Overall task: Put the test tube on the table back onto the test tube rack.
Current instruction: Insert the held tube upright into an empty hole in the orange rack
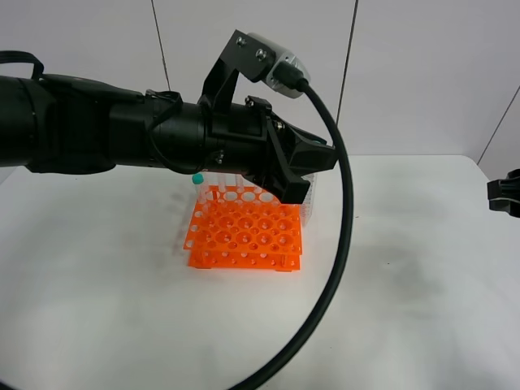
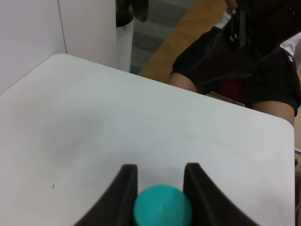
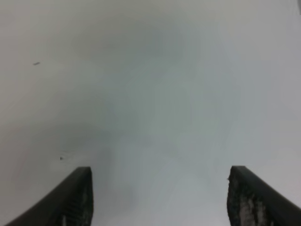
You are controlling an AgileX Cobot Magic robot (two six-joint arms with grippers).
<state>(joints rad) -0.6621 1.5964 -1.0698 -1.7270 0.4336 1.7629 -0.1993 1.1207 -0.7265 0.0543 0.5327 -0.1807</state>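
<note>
A black cable [image 1: 350, 219] loops across the foreground of the white table [image 1: 422, 309]. Behind it the orange rack [image 1: 244, 236] sits near the table's middle, most of its front holes open. The left arm [image 1: 122, 134] stretches in from the left above the rack. Its end hangs over the rack's far right corner. The left gripper [image 2: 160, 169] is clamped on the test tube [image 2: 162, 207], whose teal cap fills the gap between the two dark fingers [image 2: 124, 193] in the wrist view. The tube is lifted off the table, and from above the gripper mostly hides it. A second tube [image 1: 197, 177] with a teal cap stands at the rack's far left corner. Well to the right, the right gripper [image 3: 160, 170] hangs over bare tabletop, jaws wide apart and holding nothing. Beyond the table's right edge sits a person [image 2: 244, 61] in dark clothes.
</note>
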